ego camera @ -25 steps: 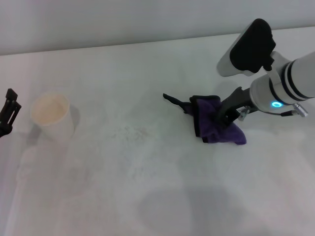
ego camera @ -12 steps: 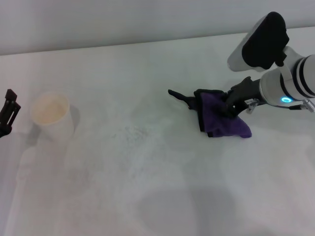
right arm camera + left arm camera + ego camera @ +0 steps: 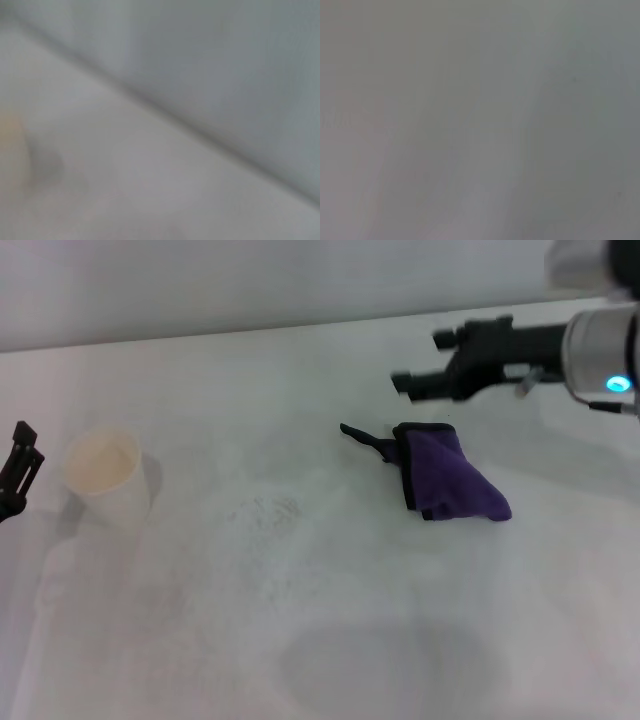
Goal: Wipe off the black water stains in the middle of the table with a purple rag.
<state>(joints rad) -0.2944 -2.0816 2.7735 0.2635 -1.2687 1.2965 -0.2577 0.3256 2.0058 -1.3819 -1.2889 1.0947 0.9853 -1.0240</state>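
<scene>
Fingers of the right gripper (image 3: pixel 425 365) are now standing spread apart and holding nothing, above the table (image 3: pixel 300 640) on the far right. Half a second ago they were pinching the purple rag (image 3: pixel 450 483); now the arm is lifting away and the rag is lying alone, just near of the gripper, with its black loop pointing left. To my judgement the rag is being put down after wiping, so the task is close to its end. I am not finding any black stain in the middle of the table, only faint grey marks (image 3: pixel 268 510). The left gripper (image 3: pixel 18 472) is waiting at the left edge beside a cream cup (image 3: pixel 105 476); it is cut off there, so I cannot tell its state. Both wrist views are showing blurred grey surfaces, the right one also part of the cream cup.
</scene>
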